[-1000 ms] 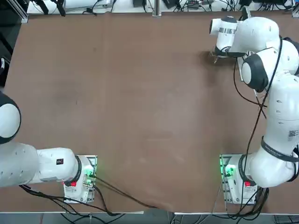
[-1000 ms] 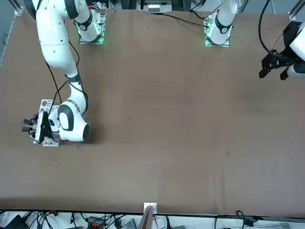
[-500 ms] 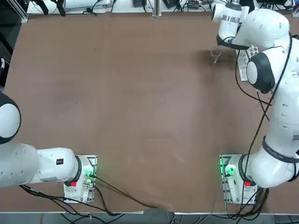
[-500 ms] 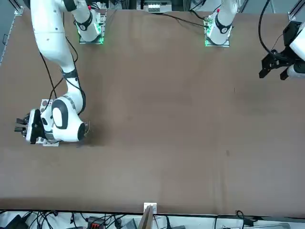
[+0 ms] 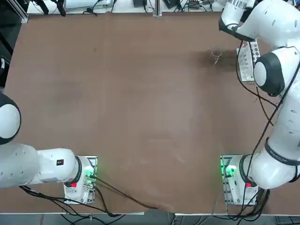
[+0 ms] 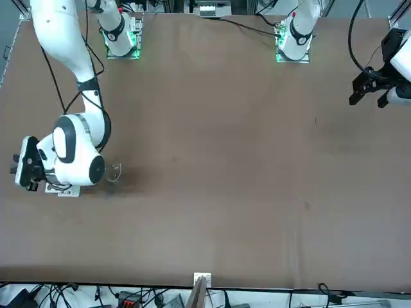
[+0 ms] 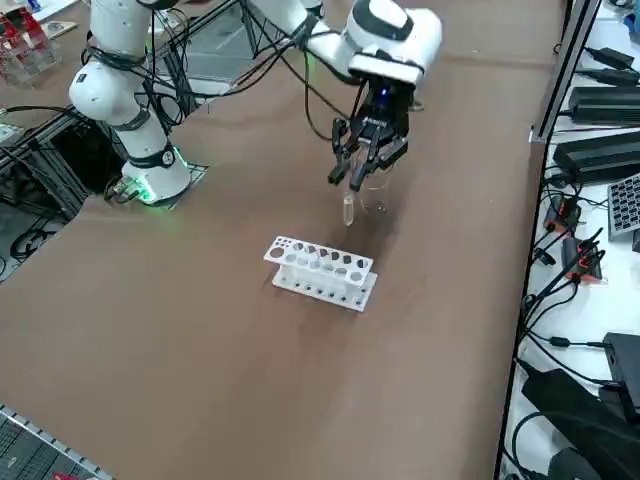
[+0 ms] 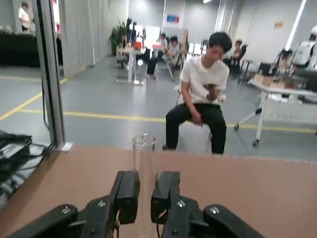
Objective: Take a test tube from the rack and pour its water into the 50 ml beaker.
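Right gripper (image 7: 362, 172) clamps a thin clear glass test tube (image 7: 349, 208) between its two black fingers (image 8: 128, 194), the tube hanging upright beneath it in the air. It hovers near the table's far right corner, above the small white oblong plastic rack (image 7: 320, 272) and beside the small clear glass beaker (image 7: 375, 195). Bare brown table (image 5: 131, 93) spreads wide to the left. The white arm reaches far forward, gripper pointing nearly level.

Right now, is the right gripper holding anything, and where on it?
Yes. The right gripper holds the test tube, jaws shut on its upper part below the open rim. In the side view the tube hangs below the gripper, near the beaker, above the rack.
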{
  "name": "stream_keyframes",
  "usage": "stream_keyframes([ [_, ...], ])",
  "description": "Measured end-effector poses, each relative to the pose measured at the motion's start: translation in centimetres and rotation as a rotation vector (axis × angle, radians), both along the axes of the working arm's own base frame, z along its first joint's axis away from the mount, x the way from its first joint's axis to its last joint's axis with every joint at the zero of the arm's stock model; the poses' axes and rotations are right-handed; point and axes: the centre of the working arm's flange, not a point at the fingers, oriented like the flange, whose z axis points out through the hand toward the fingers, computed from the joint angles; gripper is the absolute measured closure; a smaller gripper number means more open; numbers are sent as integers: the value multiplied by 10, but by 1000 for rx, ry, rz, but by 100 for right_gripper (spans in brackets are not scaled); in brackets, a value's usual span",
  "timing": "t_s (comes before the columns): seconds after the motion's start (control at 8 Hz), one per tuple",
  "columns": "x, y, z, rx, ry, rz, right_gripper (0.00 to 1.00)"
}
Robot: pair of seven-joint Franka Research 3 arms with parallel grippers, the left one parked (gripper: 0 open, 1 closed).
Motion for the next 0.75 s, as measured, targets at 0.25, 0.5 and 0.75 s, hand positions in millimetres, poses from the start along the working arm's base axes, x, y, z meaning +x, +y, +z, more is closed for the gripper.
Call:
stream_keyframes([
  [0.25, -2, 45, 14, 120, 40, 18, 81],
  [0.5, -9, 93, 37, 266, 98, 31, 81],
  [0.75, -15, 124, 56, 419, 129, 33, 81],
])
